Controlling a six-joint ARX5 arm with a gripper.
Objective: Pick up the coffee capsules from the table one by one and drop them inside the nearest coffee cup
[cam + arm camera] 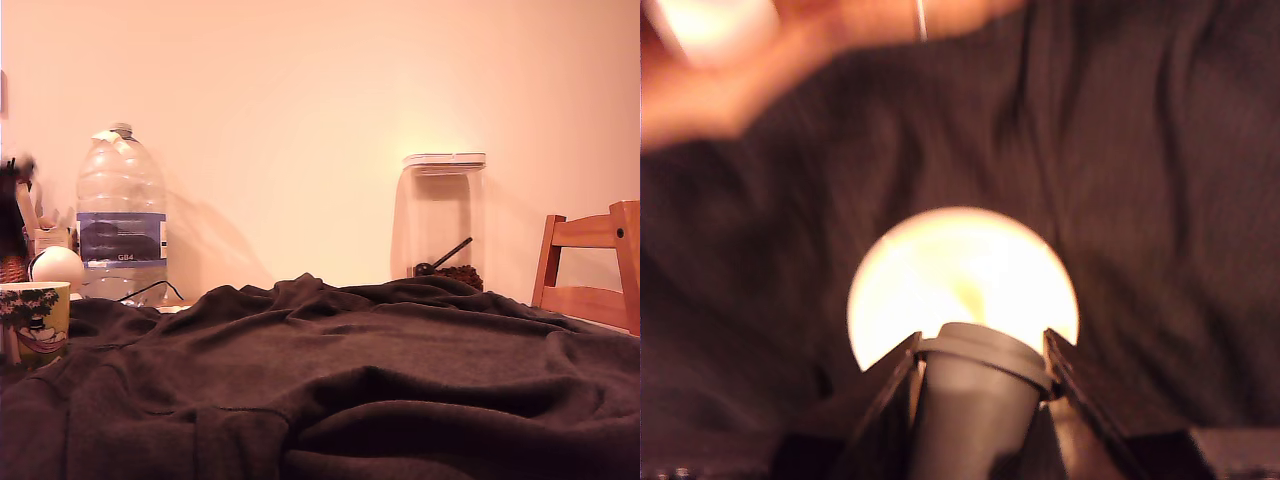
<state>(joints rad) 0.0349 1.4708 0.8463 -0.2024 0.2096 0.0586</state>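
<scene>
Wrinkled dark brown fabric covers the table across most of the exterior view. The coffee cup, pale yellow-green w/ a tree-and-figure print, is seen at the exterior view's far left edge, partly cut off. Behind it a white rounded object and a large clear water bottle w/ a blue label are seen against the wall. A clear lidded canister w/ a dark scoop and dark contents at its bottom is seen toward the exterior view's right; a wooden chair is seen at the right edge. The arm isn't seen in the exterior view.

In the wrist view, a dark grey coffee capsule is clamped between the two dark fingers of the gripper, its rim held at both sides. Directly beyond the capsule a bright, overexposed round opening is seen over the brown cloth; whether it's the cup's mouth can't be told for sure. Blurred bare table top with something pale on it is seen at the frame's edge, apart from the gripper.
</scene>
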